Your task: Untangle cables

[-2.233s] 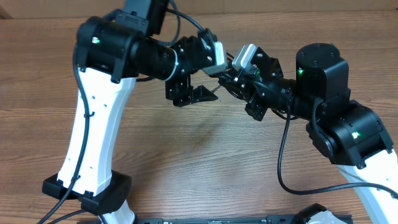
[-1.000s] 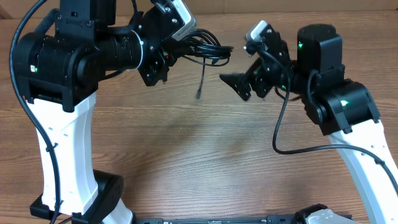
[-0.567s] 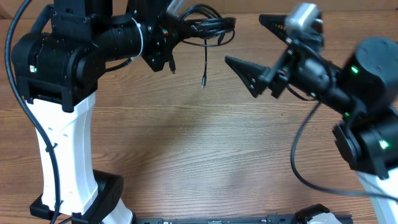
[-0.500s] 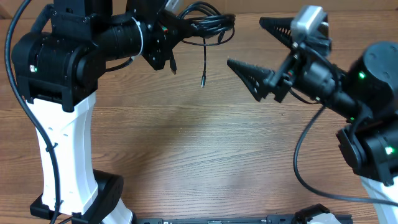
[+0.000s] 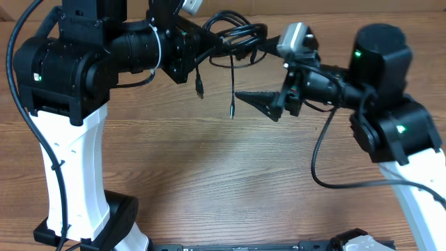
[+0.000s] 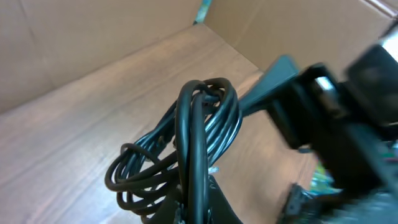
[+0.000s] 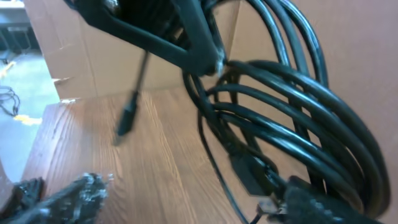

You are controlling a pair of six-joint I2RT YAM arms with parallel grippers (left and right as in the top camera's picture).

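The cables (image 5: 233,33) are a coiled black bundle held up in the air, with my left gripper (image 5: 209,40) shut on the loops. Two plug ends (image 5: 231,108) dangle below the bundle. In the left wrist view the coil (image 6: 186,137) rises out of my left gripper (image 6: 202,193). My right gripper (image 5: 256,73) stands open right beside the bundle, its lower finger (image 5: 254,100) under the loops. In the right wrist view the loops (image 7: 280,118) fill the right side, and my right gripper (image 7: 193,186) is open, with one fingertip (image 7: 311,199) against the cables.
The wooden table (image 5: 209,181) lies below both arms. Cardboard walls (image 6: 93,43) stand around the table's far edges. Each arm's own thick black wire (image 5: 320,160) hangs near its base.
My right gripper has risen a little and is right beside the bundle. The left gripper keeps its hold, and the dangling plug ends have shifted slightly right.
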